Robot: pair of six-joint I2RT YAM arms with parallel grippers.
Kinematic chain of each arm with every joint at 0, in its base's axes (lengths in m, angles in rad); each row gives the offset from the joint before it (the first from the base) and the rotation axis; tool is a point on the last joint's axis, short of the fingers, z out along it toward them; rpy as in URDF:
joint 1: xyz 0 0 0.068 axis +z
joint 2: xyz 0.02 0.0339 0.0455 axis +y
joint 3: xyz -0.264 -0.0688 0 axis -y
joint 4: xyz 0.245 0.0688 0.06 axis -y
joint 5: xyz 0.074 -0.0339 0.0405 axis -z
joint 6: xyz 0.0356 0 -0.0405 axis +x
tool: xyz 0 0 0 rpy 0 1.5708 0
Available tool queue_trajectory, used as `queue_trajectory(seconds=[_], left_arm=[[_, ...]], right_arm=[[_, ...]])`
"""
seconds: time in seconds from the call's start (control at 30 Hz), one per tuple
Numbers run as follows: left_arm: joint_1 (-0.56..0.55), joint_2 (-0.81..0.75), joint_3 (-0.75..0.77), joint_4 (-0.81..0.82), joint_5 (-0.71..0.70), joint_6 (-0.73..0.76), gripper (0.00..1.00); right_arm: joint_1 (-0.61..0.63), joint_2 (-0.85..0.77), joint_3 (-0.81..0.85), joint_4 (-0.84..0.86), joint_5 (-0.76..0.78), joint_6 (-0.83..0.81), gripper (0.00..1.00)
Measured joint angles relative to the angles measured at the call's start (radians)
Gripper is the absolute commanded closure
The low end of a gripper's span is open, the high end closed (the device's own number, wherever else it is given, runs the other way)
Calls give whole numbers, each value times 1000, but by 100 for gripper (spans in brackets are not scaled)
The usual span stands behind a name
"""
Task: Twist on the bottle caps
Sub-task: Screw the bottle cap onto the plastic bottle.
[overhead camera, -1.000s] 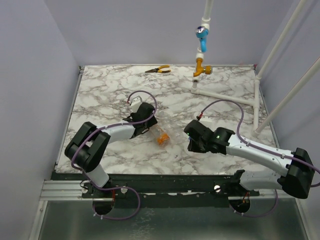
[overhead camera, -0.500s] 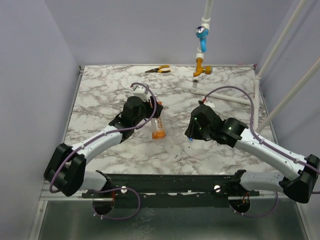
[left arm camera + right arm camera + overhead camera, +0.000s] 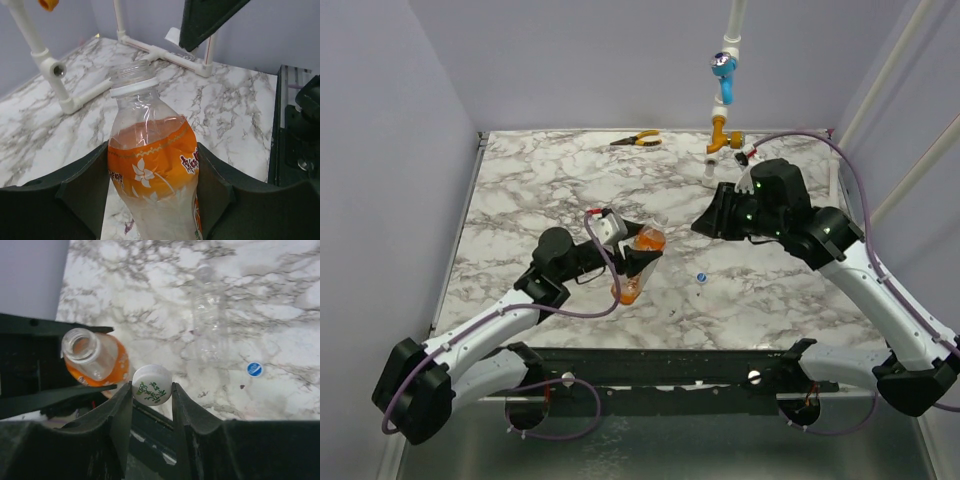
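Gripping the bottle (image 3: 150, 160) around its labelled belly, the left gripper (image 3: 632, 265) has its jaws pressed against both sides and holds it clear of the worktop (image 3: 530, 200), about midway along and nearer the near edge. The neck is bare, threads showing and mouth open. The right gripper (image 3: 151, 395) hangs above and just beside that mouth, jaws pinching the whitish cap (image 3: 152, 385) across its rim, printed top facing up. The blue cap (image 3: 702, 277) lies loose on the marble, right of the bottle towards the near edge.

From where I stand the bottle looks light and thin-walled, so a hard squeeze would likely dent it, and with nothing inside, tipping it risks no spill even with no cap on. The belly seems the right hold, since it leaves the neck and collar free. The cap is small, hard and probably slippery, so a rim pinch suits it, though it could twist out as the threads bite.
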Motion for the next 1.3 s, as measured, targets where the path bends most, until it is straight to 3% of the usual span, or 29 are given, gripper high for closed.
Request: queue_trajectory(seconds=[0.17, 0.37, 0.57, 1.3], left_arm=[[-56, -61, 0, -28, 46, 129, 53], [-210, -104, 0, -133, 14, 314, 55], [-241, -138, -1, -174, -53, 408, 57], [-287, -153, -20, -197, -138, 513, 58]], right_arm=[[-1, 0, 50, 9, -201, -53, 64], [-1, 10, 72, 13, -397, -72, 64], [-1, 24, 87, 12, -513, -87, 64], [-1, 75, 104, -79, -512, -136, 65]])
